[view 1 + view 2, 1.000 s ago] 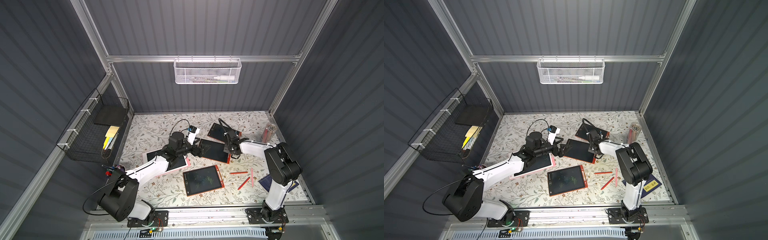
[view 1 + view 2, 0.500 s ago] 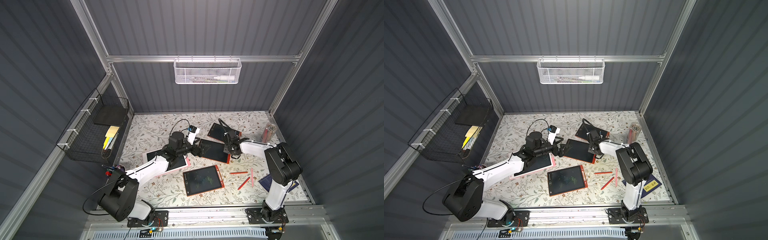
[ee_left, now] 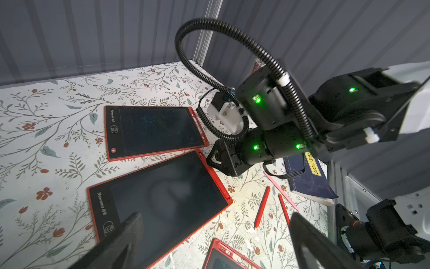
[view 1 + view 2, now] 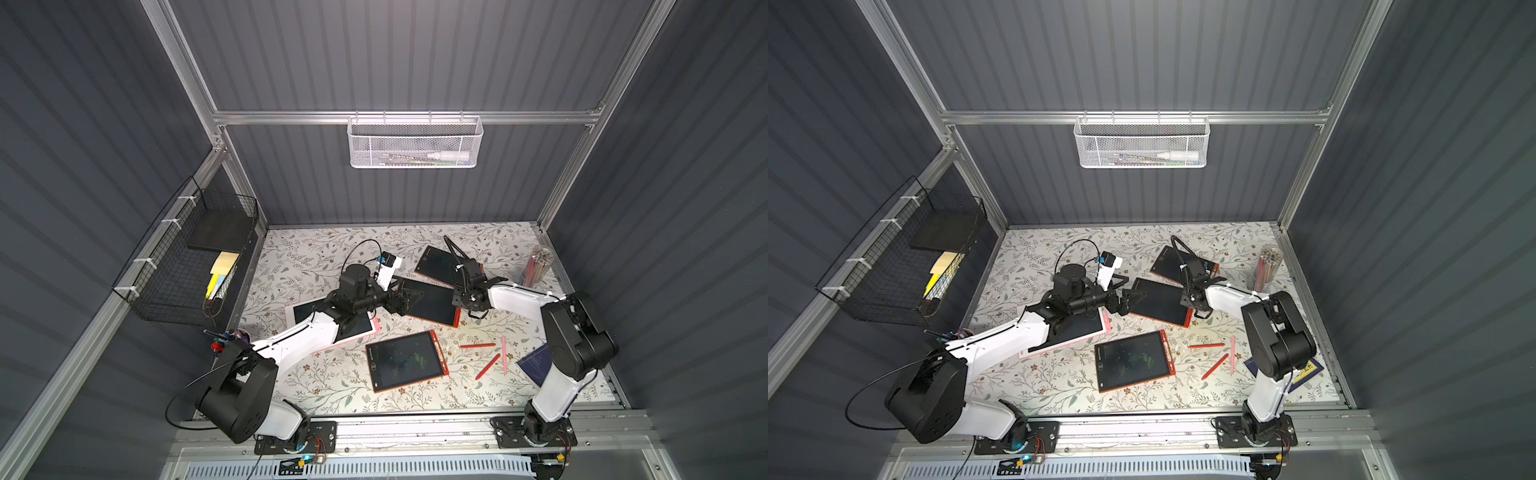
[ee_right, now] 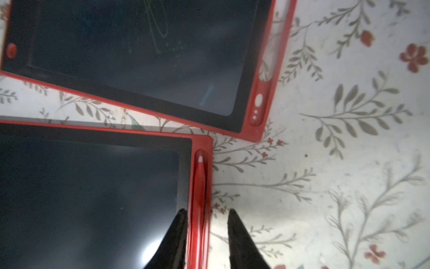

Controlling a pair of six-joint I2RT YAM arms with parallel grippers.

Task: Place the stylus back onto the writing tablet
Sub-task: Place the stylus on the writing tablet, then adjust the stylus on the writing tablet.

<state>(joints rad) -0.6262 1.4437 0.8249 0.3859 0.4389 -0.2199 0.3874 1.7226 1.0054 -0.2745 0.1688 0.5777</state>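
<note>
A red stylus (image 5: 199,186) with a white tip lies in the side groove of the middle red-framed writing tablet (image 5: 93,198), which shows in both top views (image 4: 430,301) (image 4: 1160,305). My right gripper (image 5: 207,216) straddles that edge, open a little. One of its fingers (image 5: 235,228) stands clear of the stylus; the other sits close beside the frame. My left gripper (image 3: 214,235) hangs wide open and empty over the tablet's opposite end (image 4: 405,299).
Another red tablet (image 4: 440,266) lies behind, one with green scribbles (image 4: 405,360) lies in front, and a pink-edged one (image 4: 303,313) is under the left arm. Loose red styluses (image 4: 477,345) (image 4: 488,366) and a pink one (image 4: 504,354) lie near a blue book (image 4: 536,363). A pencil cup (image 4: 536,266) stands at the back right.
The right gripper's jaws have parted slightly around the stylus. The right arm has shifted a little to the right; the left arm stays nearly where it was.
</note>
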